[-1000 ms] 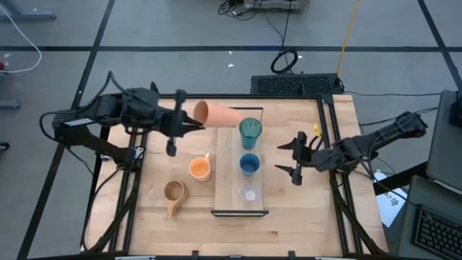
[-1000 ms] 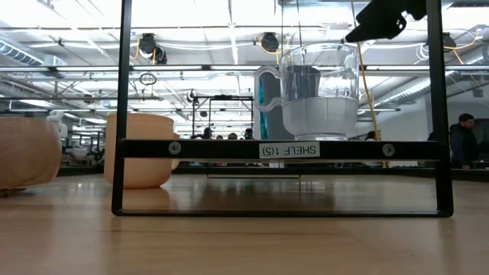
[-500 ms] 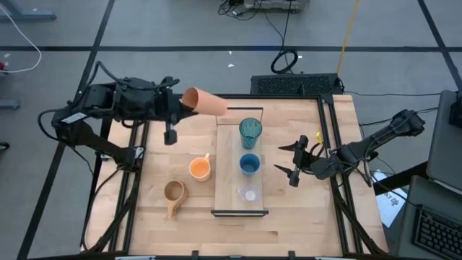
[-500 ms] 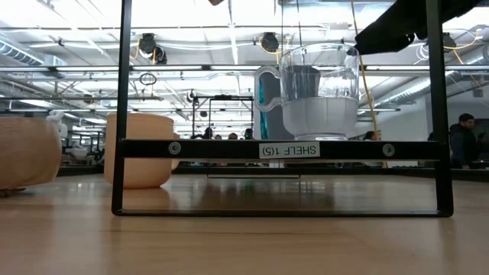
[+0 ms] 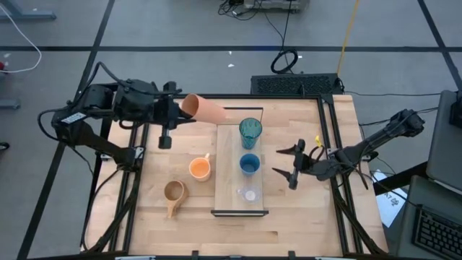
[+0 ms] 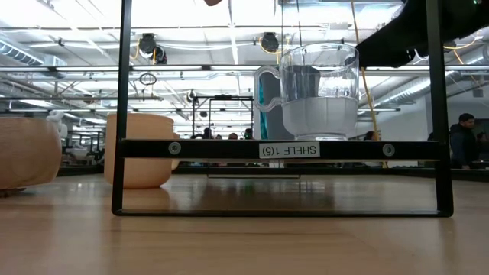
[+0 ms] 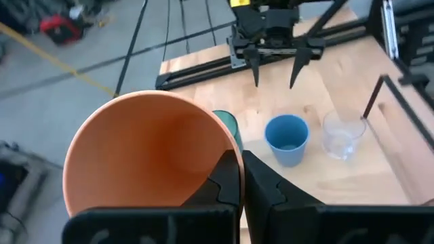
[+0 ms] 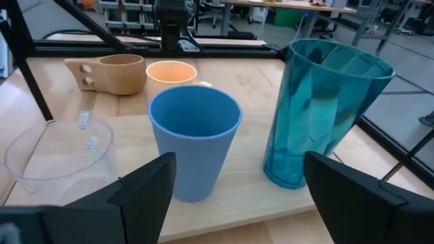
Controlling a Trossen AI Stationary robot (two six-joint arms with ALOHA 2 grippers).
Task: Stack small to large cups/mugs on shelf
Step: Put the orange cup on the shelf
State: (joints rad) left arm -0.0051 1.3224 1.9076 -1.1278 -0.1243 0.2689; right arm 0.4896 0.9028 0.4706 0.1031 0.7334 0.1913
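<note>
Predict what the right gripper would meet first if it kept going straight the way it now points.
Probably the blue cup on the light-wood shelf: it stands between the open right gripper's fingers, straight ahead. The tall teal tumbler stands off to one side.

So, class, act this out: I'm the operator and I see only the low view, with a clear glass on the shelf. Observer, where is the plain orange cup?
Observer: The left gripper holds the plain orange cup on its side in the air, with its fingers shut on the rim, near the shelf's far end.
Operator: What stands behind the glass?
Observer: On the long light-wood shelf, the tiny clear glass, the blue cup and the tall teal tumbler stand in a row.
Operator: And the right gripper?
Observer: The right gripper is open and empty beside the blue cup.
</note>
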